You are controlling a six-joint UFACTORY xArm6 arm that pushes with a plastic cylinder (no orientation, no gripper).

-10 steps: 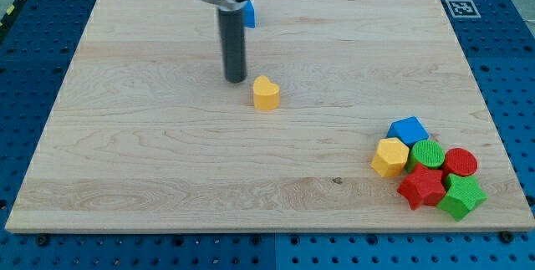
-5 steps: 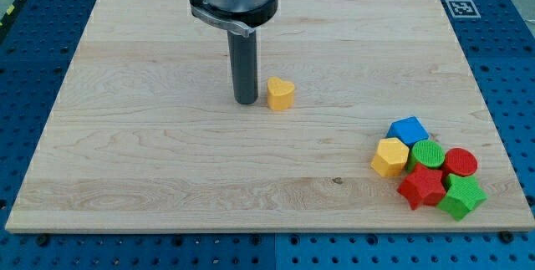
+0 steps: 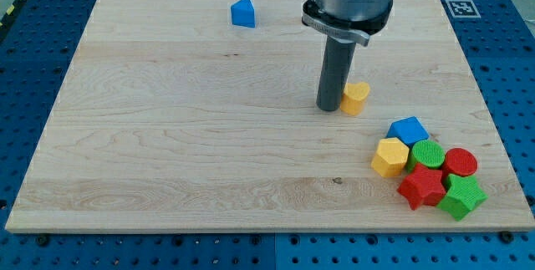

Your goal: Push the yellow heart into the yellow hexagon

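Observation:
The yellow heart (image 3: 356,98) lies on the wooden board right of centre. My tip (image 3: 328,107) stands directly at its left side, touching it or nearly so. The yellow hexagon (image 3: 389,156) lies below and to the right of the heart, at the left end of a cluster of blocks near the view's lower right. The heart and the hexagon are apart, with bare board between them.
The cluster beside the hexagon holds a blue block (image 3: 409,129), a green round block (image 3: 428,155), a red round block (image 3: 461,162), a red star (image 3: 420,187) and a green star (image 3: 462,196). A small blue block (image 3: 243,12) sits near the view's top.
My tip has swept to the right and pushed the yellow heart with it, from the board's middle towards the cluster. The small blue block at the top is now uncovered.

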